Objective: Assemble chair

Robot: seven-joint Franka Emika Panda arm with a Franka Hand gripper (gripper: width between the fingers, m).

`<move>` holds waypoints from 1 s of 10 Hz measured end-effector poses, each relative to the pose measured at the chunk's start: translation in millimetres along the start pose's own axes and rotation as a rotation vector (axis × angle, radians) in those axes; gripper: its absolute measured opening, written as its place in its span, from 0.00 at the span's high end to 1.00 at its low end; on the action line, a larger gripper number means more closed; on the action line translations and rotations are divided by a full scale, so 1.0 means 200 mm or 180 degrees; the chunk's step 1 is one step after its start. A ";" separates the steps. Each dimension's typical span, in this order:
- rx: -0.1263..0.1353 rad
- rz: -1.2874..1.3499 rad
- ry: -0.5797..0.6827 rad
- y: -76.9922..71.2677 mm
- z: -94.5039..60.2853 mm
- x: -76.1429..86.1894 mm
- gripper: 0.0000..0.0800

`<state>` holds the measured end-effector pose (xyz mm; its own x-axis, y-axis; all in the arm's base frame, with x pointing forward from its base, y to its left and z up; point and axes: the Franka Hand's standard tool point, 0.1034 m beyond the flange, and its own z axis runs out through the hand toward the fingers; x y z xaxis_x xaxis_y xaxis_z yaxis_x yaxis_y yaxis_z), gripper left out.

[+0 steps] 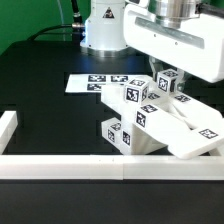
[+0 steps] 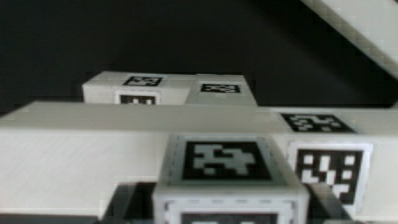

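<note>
The chair parts [image 1: 150,125] stand put together in a leaning frame of white tagged blocks and panels at the middle right of the exterior view. My gripper [image 1: 168,76] is above the frame's top, shut on a small white tagged block [image 1: 169,84]. In the wrist view the gripper [image 2: 224,206] has dark fingers [image 2: 135,205] pressed on both sides of that block [image 2: 222,160]. The block rests against a broad white panel [image 2: 98,135]. Another tagged part [image 2: 169,88] lies beyond it. Whether the block is joined to the frame is hidden.
The marker board [image 1: 92,82] lies flat behind the frame. A long low white border rail [image 1: 90,167] runs along the front, with a short piece [image 1: 8,128] at the exterior view's left. The arm's base [image 1: 105,25] stands at the back.
</note>
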<state>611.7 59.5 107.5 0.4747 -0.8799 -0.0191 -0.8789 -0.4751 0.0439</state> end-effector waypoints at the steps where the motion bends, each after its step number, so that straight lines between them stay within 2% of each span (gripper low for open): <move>1: 0.0000 0.0151 -0.0001 0.00 0.00 0.00 0.66; 10: 0.0012 0.1919 -0.0034 -0.03 0.00 -0.07 0.66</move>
<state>610.5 74.4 107.7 -0.1079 -0.9942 -0.0020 -0.9931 0.1077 0.0467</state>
